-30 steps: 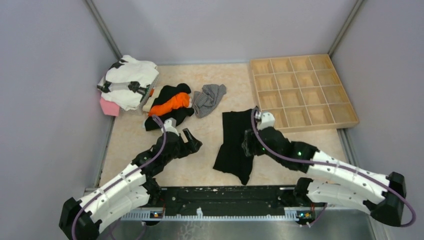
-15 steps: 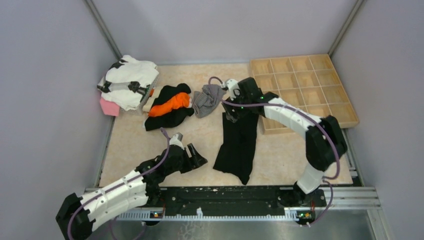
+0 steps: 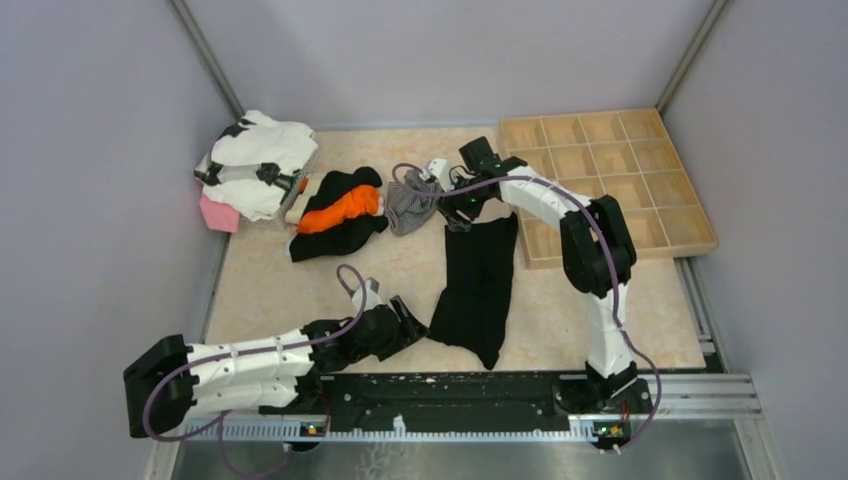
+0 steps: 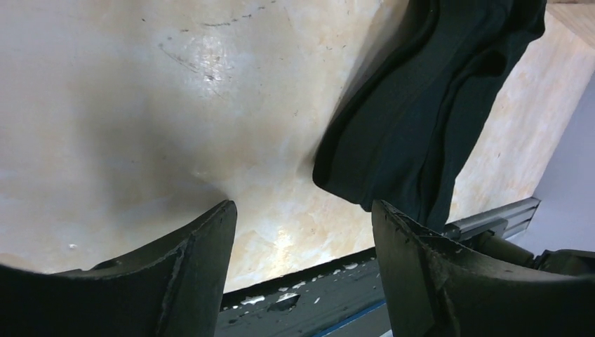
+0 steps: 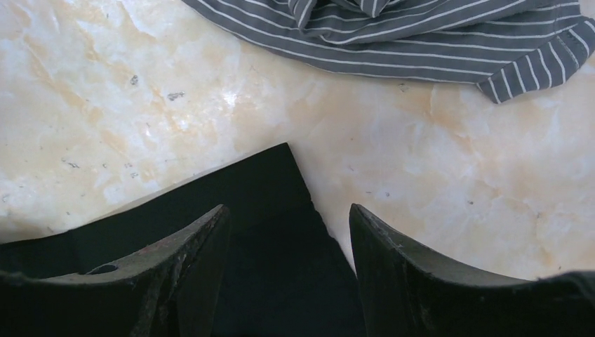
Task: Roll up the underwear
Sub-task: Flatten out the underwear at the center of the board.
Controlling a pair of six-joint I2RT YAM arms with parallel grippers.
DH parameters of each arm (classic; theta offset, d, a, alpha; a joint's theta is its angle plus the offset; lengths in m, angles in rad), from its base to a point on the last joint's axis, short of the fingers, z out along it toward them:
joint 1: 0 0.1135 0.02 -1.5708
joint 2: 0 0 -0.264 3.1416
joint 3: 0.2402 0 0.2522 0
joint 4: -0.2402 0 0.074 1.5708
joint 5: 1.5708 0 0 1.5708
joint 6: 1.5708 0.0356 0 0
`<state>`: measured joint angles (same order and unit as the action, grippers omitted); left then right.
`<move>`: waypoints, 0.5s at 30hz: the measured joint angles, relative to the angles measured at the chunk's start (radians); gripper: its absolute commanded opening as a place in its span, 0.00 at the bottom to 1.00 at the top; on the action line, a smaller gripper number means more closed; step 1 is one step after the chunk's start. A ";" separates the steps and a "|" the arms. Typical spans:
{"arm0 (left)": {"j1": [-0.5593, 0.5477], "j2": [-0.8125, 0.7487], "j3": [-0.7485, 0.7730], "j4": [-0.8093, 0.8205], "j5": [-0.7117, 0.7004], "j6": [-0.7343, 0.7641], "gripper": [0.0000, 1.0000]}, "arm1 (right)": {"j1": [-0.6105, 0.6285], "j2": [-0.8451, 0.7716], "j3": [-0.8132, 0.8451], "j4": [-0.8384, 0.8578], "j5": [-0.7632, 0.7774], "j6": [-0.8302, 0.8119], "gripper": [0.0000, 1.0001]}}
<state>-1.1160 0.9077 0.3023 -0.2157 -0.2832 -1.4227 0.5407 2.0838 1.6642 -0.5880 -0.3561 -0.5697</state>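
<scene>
The black underwear (image 3: pixel 475 285) lies flat in the middle of the worktop (image 3: pixel 290 290), stretched lengthwise from far to near, its near end drawn into a narrower tail close to the rail at the front. In the right wrist view we see a far corner of this black underwear (image 5: pixel 231 239) between the fingers of the right claw (image 5: pixel 288 210), which stands spread with nothing gripped; we cannot tell whether the fingers touch the cloth. From above, the right claw (image 3: pixel 458 212) sits at the far left corner of the garment, its arm reaching far out from the base. Just beyond that corner, apart from it by a strip of bare worktop (image 5: pixel 435 154), lies the grey striped underwear (image 5: pixel 421 35), crumpled; from above the grey striped underwear (image 3: pixel 412 200) is a small heap to the left of the right claw. The left claw (image 3: pixel 412 322) is low by the near left edge of the black garment. In the left wrist view the left claw (image 4: pixel 303 207) is released, only bare worktop (image 4: pixel 140 105) between its fingers, and the black underwear (image 4: pixel 428 112) lies just to one side of it. Further out, a black and orange heap of cloth (image 3: pixel 340 212) lies left of the grey piece, a white and black pile (image 3: pixel 255 160) fills the far left corner, and a wooden compartment tray (image 3: pixel 670 249) stands at the far right.
</scene>
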 measured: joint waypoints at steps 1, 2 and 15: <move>-0.006 0.011 0.003 0.005 -0.008 -0.019 0.78 | -0.005 0.011 0.014 -0.012 -0.008 -0.016 0.62; -0.010 0.021 0.007 0.009 -0.014 -0.034 0.79 | -0.009 0.022 0.027 -0.023 -0.014 -0.028 0.63; -0.017 0.126 0.064 0.070 -0.051 -0.114 0.80 | -0.027 0.159 0.129 -0.119 -0.087 -0.102 0.39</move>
<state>-1.1328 1.0332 0.3668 -0.1455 -0.3347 -1.5364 0.5140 2.2429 1.7927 -0.7067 -0.4431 -0.6720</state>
